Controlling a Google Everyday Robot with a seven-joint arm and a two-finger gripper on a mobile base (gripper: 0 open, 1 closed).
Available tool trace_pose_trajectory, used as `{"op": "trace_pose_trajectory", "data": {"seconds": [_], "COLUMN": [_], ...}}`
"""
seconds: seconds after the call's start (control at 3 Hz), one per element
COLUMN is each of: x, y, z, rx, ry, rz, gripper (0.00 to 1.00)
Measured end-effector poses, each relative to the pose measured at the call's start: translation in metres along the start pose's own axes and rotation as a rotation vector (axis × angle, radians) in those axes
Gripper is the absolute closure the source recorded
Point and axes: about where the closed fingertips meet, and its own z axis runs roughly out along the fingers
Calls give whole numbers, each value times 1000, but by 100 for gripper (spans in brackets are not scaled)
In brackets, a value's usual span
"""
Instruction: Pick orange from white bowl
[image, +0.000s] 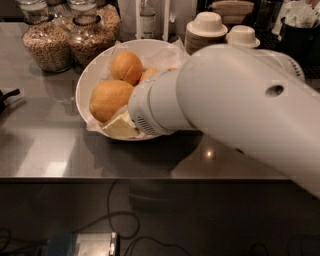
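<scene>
The white bowl, lined with crinkled white paper, sits on the steel counter at upper left of centre. A large orange is held up over its front left, a second orange sits behind it, and part of a third shows beside my arm. My big white arm reaches in from the right and hides the bowl's right half. My gripper is over the bowl's front rim, holding the large front orange. Only a cream-coloured part of it shows.
Two glass jars of grain stand behind the bowl at left. Stacked saucers with small white cups stand behind my arm at right. A dark container is at far right. The counter's front edge runs below the bowl.
</scene>
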Motion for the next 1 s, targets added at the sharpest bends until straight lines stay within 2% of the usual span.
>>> {"op": "trace_pose_trajectory", "data": {"seconds": [0.33, 0.67, 1.0], "x": [-36, -66, -67], "y": [-2, -14, -37], "z": [-13, -43, -80], "rx": [0, 61, 127], "ry": [-34, -118, -181], "rz": [-54, -89, -83], "gripper": [100, 100, 100]}}
